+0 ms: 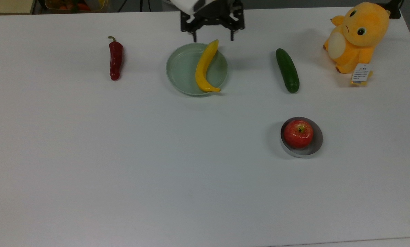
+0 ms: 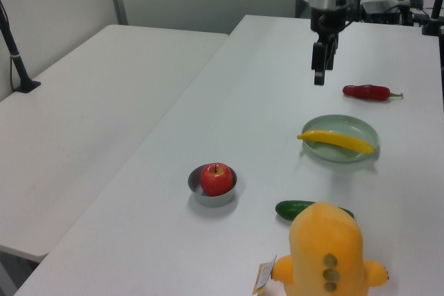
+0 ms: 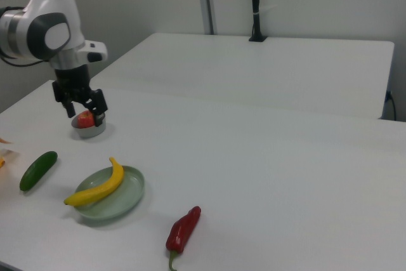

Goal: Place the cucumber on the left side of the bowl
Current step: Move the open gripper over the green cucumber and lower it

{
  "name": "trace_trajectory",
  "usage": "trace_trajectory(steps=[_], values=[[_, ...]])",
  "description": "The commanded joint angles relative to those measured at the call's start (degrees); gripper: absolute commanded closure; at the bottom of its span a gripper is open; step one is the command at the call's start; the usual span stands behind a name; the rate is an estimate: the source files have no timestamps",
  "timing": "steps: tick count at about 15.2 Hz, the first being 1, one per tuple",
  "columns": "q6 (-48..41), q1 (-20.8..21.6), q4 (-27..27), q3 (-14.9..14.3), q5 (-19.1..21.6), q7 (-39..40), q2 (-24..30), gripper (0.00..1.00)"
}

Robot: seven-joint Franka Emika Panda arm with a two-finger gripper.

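Approach is the step in hand, judged from the layout: nothing is held and the cucumber (image 1: pixel 287 70) lies untouched on the table (image 1: pixel 122 154). In the top view the gripper (image 1: pixel 212 36) hangs at the far table edge with its two fingers spread wide and empty. The tip of the banana (image 1: pixel 205 67) in the pale green dish (image 1: pixel 180 68) sits just below and between the fingertips, while the cucumber lies well off to the fingers' right in the top view, and the bowl (image 1: pixel 314 144) holding the apple (image 1: pixel 297 133) is further still, below the cucumber.

In the left view the gripper (image 2: pixel 319 74) points down above the table, seen edge-on, with the chilli pepper (image 2: pixel 368 91) beside the fingers on the left view's right. The cucumber (image 2: pixel 295 209) is well nearer the camera than the fingers, partly hidden by the plush toy (image 2: pixel 329 251); the bowl (image 2: pixel 195 186) is apart from it on the left view's left.

In the right view the gripper (image 3: pixel 82 106) hangs open in front of the bowl (image 3: pixel 89 132), and the cucumber (image 3: pixel 38 170) lies below and to the left of the fingertips.

The next move calls for carrying the open fingers across over the cucumber's middle, turning them to straddle its width, then descending.
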State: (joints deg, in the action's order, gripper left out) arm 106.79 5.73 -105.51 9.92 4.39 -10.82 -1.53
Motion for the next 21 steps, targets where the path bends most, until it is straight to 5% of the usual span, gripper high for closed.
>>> trace_trajectory(steps=[1, 6, 12, 21], values=[[2.11, 2.7, -0.92, 2.64, 0.71, -4.56, -0.93, 0.0], [7.1, 4.9, -0.84, 7.57, 0.53, -10.09, -4.53, 0.0], [11.86, 11.49, -0.4, 7.83, -0.44, -15.1, -9.71, 0.0], [18.45, 15.36, -0.22, 9.68, -12.91, -26.71, -19.12, 0.0]])
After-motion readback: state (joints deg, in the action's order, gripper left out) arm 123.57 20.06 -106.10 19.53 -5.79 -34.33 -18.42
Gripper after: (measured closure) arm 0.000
